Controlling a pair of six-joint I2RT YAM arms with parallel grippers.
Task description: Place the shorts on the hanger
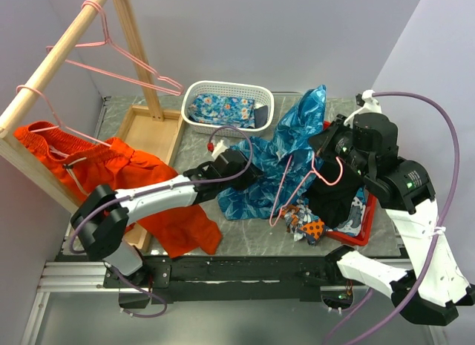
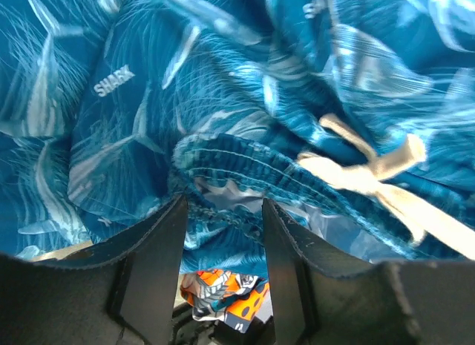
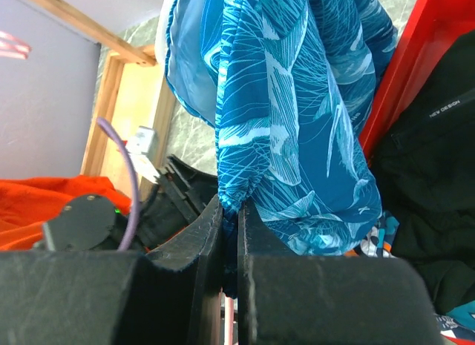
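The blue leaf-print shorts [image 1: 297, 137] hang bunched over the middle of the table. My right gripper [image 1: 326, 150] holds them up, shut on a fold of fabric [image 3: 297, 100] pinched between its jaws [image 3: 230, 208]. A pink wire hanger [image 1: 280, 189] dangles slantwise in front of the shorts, its hook near the right gripper. A pink sliver shows low between those jaws. My left gripper [image 1: 256, 174] reaches in from the left. Its jaws [image 2: 223, 211] stand open just below the gathered waistband [image 2: 237, 167], and the white drawstring [image 2: 386, 182] lies to the right.
Orange shorts [image 1: 111, 163] hang from a wooden rack pole [image 1: 59, 56] at left, which carries more pink hangers [image 1: 111, 44]. A white basket [image 1: 194, 93] holds floral cloth. A red tray [image 1: 364, 230] holds black clothing. An orange patterned cloth [image 1: 308, 226] lies beneath.
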